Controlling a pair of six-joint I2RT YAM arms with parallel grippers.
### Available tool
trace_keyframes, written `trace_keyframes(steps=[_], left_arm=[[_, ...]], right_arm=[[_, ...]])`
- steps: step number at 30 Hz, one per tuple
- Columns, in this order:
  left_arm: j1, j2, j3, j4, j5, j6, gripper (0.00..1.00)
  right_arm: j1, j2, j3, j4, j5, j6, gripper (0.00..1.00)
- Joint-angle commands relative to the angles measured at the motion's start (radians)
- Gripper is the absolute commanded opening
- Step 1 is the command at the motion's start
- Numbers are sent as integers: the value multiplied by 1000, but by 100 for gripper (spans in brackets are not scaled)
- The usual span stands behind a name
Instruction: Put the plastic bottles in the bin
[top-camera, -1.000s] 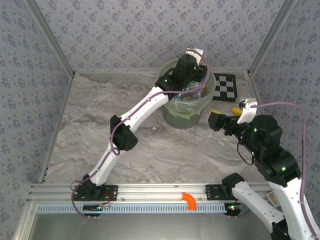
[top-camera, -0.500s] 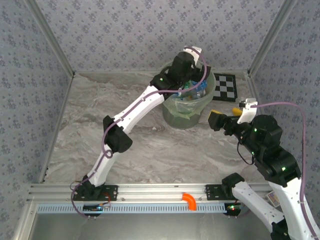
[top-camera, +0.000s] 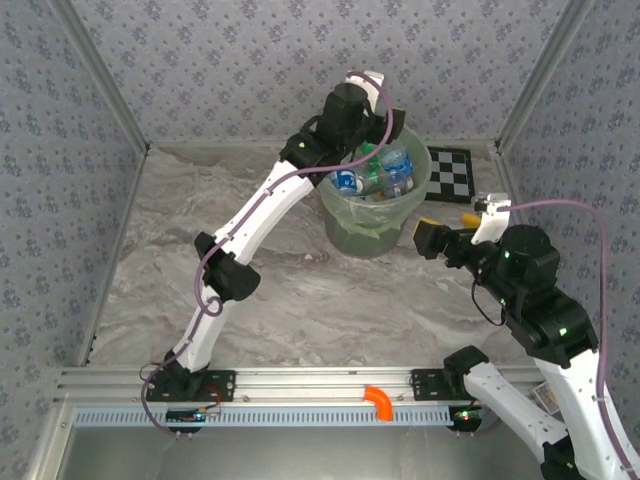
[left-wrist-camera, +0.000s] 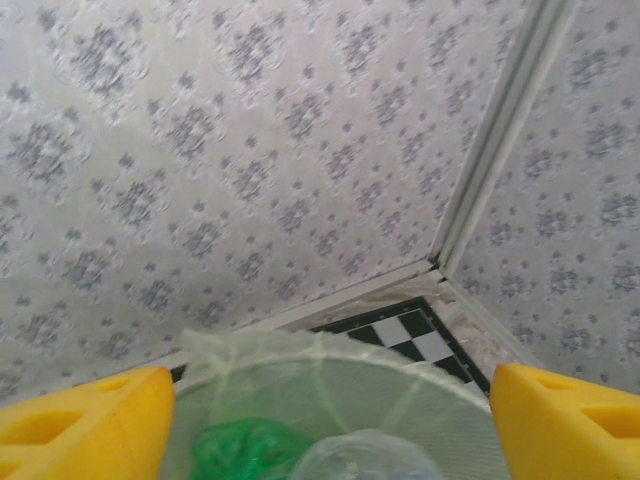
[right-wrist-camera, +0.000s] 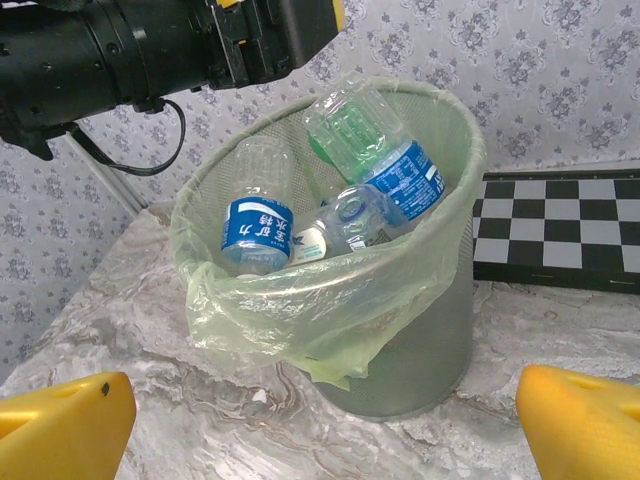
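Bin (right-wrist-camera: 425, 345): mesh, glossy plastic liner (right-wrist-camera: 300, 310); bottles (right-wrist-camera: 258, 235): clear plastic; table (right-wrist-camera: 140, 330): marbled, smooth.

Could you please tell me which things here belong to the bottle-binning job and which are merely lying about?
Part of the job:
- bag-lined bin
- plastic bottles lying inside it

Just lying about:
- checkerboard card beside the bin
- orange curved piece on the front rail

Checkerboard card (top-camera: 449, 172) in far right corner, marbled tabletop (top-camera: 170, 240), patterned walls (top-camera: 250, 60), orange hook (top-camera: 380, 402)
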Motion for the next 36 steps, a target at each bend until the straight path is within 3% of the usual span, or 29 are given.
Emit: trace_keyframes(steps=[1,9,19,26,31,36], left_arm=[[18,10,25,-50,-22,15,76],[0,12,-29,-145,-31,73,73],[-35,-129,-291,-60,-101,109,74],[-32,-210,-339,-43,-126,98,82],[-25,-304,-365,-60,-133,70,98],[-7,-480,-549,-22,-161,14,100]], right_arm=[[-8,4,7,23,-10,18,100],[-9,13,7,34,-23,20,100],[-10,15,8,37,-31,25,100],[-12,21,10,43,-41,29,100],[-12,31,10,44,-39,26,100],[-19,47,-24,41,-2,9,100]])
